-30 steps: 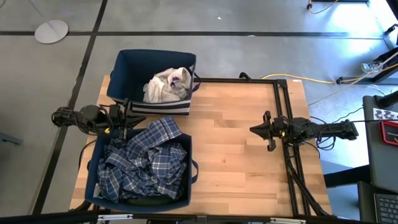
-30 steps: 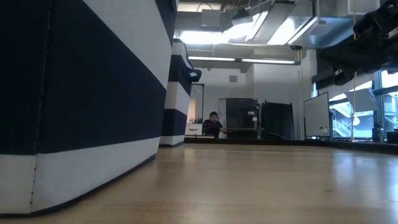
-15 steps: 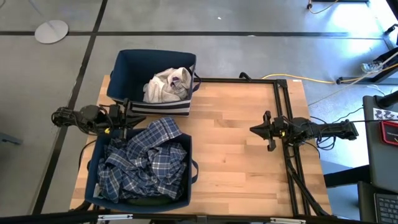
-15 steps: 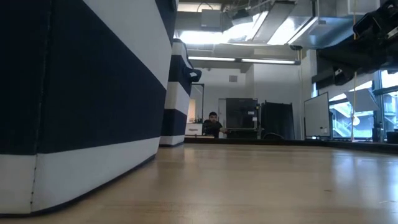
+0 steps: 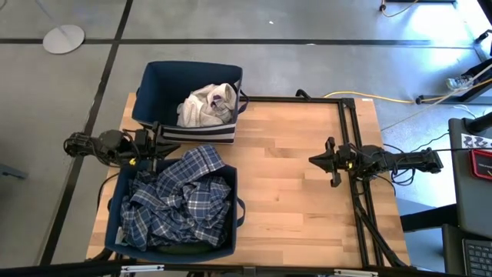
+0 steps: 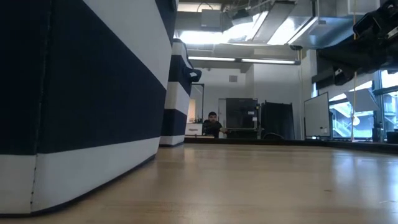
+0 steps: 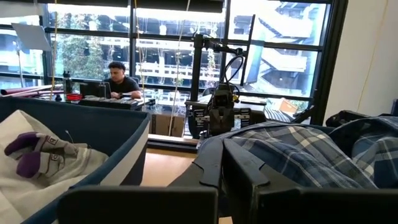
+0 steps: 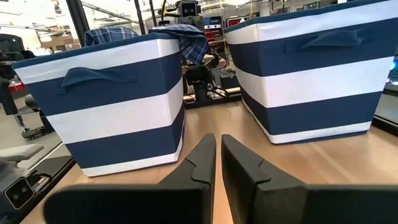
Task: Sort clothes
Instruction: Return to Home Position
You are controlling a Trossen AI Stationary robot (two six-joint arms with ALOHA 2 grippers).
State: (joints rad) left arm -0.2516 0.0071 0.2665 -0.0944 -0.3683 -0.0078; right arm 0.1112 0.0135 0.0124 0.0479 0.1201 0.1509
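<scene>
The wooden worktop [image 5: 292,192] carries two navy-and-white striped bins along its left side. The near bin [image 8: 112,112] is heaped with a blue plaid shirt [image 5: 181,204] that spills over its rim. The far bin [image 5: 165,81] holds a cream garment [image 5: 204,108]. The left tool [image 7: 221,146] hangs at the left edge between the bins, fingers closed on nothing. The right tool [image 8: 219,140] hangs over the worktop's right side, also closed and empty. A small grey-purple sock [image 7: 28,152] lies on the cream garment.

Bright even daylight, backlit windows [image 7: 161,56] glaring, soft faint shadows on table [image 5: 284,177]
</scene>
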